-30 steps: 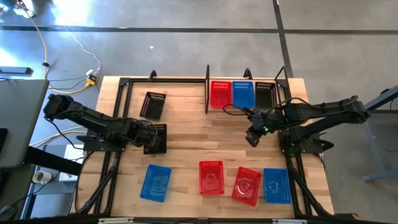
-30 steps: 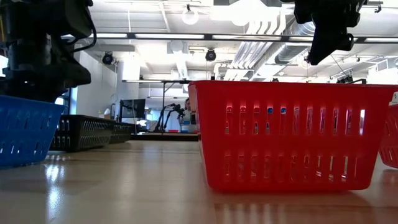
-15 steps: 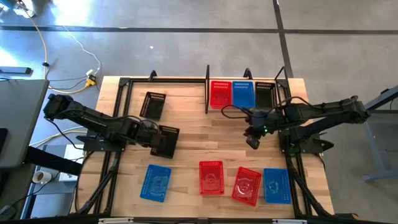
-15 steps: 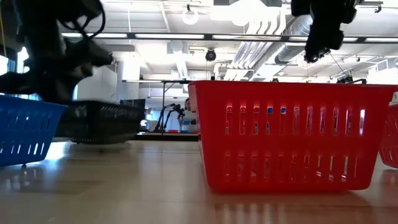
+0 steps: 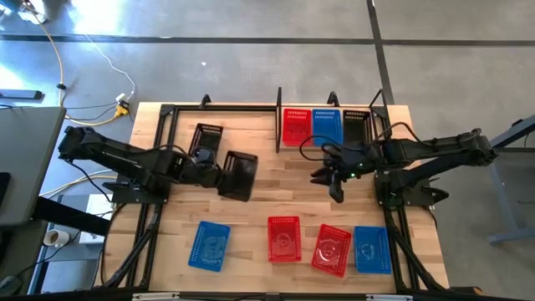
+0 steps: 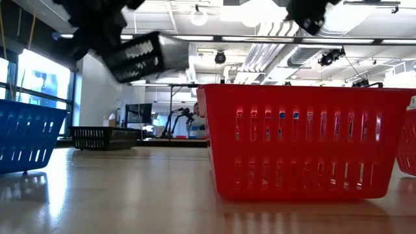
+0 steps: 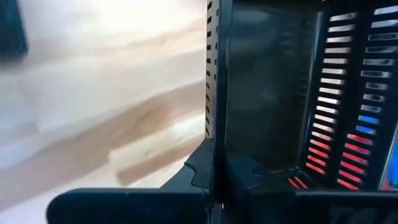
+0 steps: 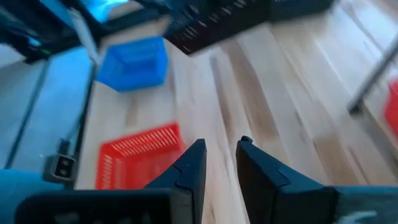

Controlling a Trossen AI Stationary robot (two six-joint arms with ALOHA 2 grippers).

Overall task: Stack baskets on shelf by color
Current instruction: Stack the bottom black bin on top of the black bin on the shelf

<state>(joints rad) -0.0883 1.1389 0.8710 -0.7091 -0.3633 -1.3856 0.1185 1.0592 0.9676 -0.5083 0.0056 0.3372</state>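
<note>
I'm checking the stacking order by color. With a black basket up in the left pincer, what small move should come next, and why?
Probably carry it on toward the shelf. The left pincer is shut on the black basket, lifted clear of the table. The shelf's right slot already holds a black basket beside the red and blue ones, and the right pincer hangs in front of the shelf.

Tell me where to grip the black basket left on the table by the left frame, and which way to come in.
Grip the black basket on one of its long thin walls, coming straight down from above. It sits upright with its open top facing up and stands alone on the table, so a rim is free for one jaw inside and one outside. The side nearer the left gripper looks the likelier approach.
</note>
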